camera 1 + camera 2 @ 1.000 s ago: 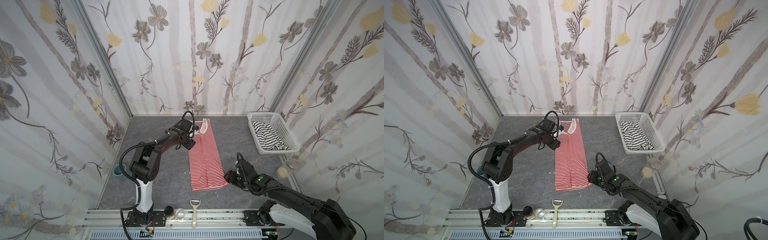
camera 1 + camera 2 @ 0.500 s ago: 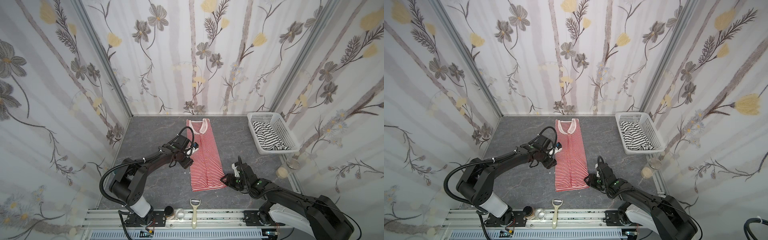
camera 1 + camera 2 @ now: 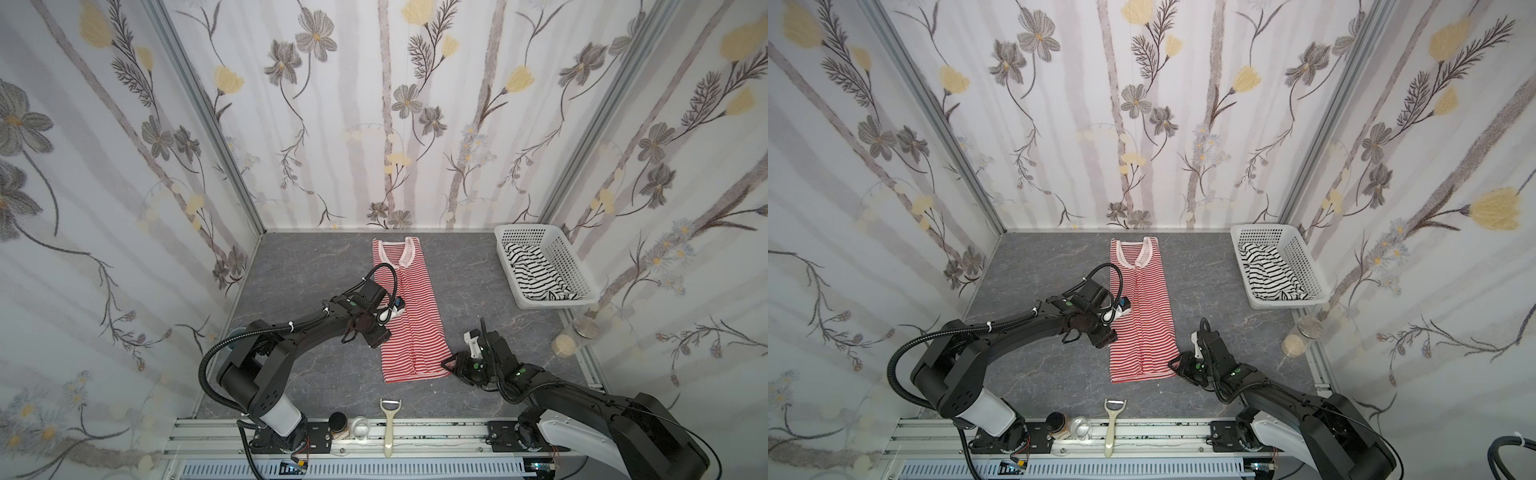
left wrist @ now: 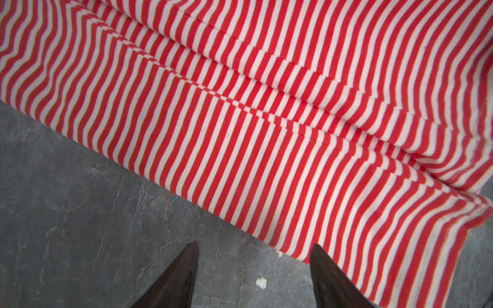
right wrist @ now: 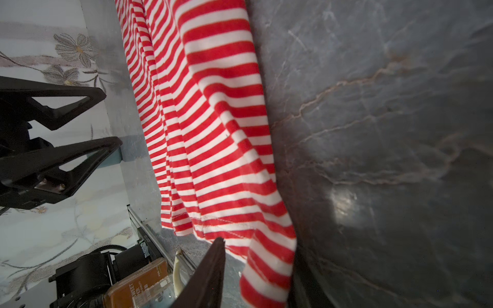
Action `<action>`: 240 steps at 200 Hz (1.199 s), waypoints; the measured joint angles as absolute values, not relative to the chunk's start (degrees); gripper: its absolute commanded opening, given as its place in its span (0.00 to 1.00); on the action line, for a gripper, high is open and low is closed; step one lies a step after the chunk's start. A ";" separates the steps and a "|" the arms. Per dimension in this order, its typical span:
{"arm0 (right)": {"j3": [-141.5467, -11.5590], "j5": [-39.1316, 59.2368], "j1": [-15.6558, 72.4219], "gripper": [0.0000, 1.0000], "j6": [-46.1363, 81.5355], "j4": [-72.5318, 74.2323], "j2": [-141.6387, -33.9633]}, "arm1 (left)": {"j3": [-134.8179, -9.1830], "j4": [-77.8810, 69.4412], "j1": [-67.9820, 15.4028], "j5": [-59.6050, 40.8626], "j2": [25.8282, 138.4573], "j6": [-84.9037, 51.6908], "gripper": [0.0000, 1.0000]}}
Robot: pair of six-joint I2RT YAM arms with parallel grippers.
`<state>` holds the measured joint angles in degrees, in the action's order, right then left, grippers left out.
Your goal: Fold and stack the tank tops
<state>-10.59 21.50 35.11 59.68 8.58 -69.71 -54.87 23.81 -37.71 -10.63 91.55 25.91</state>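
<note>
Red top runs front-to-back; R gripper straddles its near-right hem corner, fingers part-spread, seemingly not pinching yet; L gripper spread beside left edge.

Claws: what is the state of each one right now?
Left claw: open, holding nothing.
Right claw: around the hem corner of the red-and-white tank top; grip cannot be told.

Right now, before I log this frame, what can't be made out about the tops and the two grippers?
- Right wrist view: the right gripper straddles a corner of the red-and-white top; the frame edge cuts off its fingers, so the grip is unclear.
- Both top views: the gripper's body hides that corner.
- Black-striped top: crumpled, partly behind the basket wall.
- Left gripper: in both top views, fingers hidden under its wrist.
</note>
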 measured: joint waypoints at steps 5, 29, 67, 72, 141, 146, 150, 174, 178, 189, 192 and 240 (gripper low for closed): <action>-10.55 21.58 35.07 0.33 59.92 8.78 -69.78 | -54.83 23.77 -37.91 -10.70 91.55 25.91 0.68; -10.48 22.04 34.89 0.24 60.01 9.61 -70.81 | -54.37 23.77 -38.70 -10.48 92.47 26.74 0.67; -10.83 22.61 34.81 0.07 59.96 9.96 -72.38 | -54.43 23.79 -38.63 -10.22 92.92 27.18 0.67; -10.94 22.61 34.81 0.06 59.99 9.87 -72.29 | -54.43 23.81 -38.63 -10.50 92.82 27.20 0.67; -13.54 23.70 34.81 0.02 59.96 8.29 -69.80 | -53.08 25.58 -40.93 -16.40 90.74 29.65 0.65; -13.93 23.75 34.81 0.02 59.96 7.90 -69.80 | -52.93 25.80 -41.36 -16.64 90.56 29.87 0.65; -14.17 23.75 34.81 0.02 59.96 7.81 -69.80 | -52.86 26.04 -41.67 -16.80 90.41 30.00 0.65; -16.08 24.01 34.59 0.02 59.92 7.44 -69.82 | -52.60 27.29 -43.59 -17.80 89.80 30.55 0.64; -16.49 24.10 34.50 0.02 59.92 7.42 -69.84 | -52.58 27.42 -43.97 -17.78 89.73 30.68 0.63; -17.47 24.12 34.33 0.02 59.88 7.44 -70.04 | -52.42 27.77 -44.93 -17.63 89.58 30.89 0.63; -17.87 24.12 34.22 0.02 59.88 7.42 -70.11 | -52.36 27.86 -45.32 -17.61 89.47 30.92 0.63; -20.38 24.08 32.16 0.02 57.87 6.15 -72.31 | -51.53 29.10 -48.10 -16.91 88.12 31.20 0.59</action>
<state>-20.38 24.08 32.16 57.87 6.15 -72.31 -51.53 29.10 -48.10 -16.91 88.12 31.20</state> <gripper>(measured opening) 0.049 0.608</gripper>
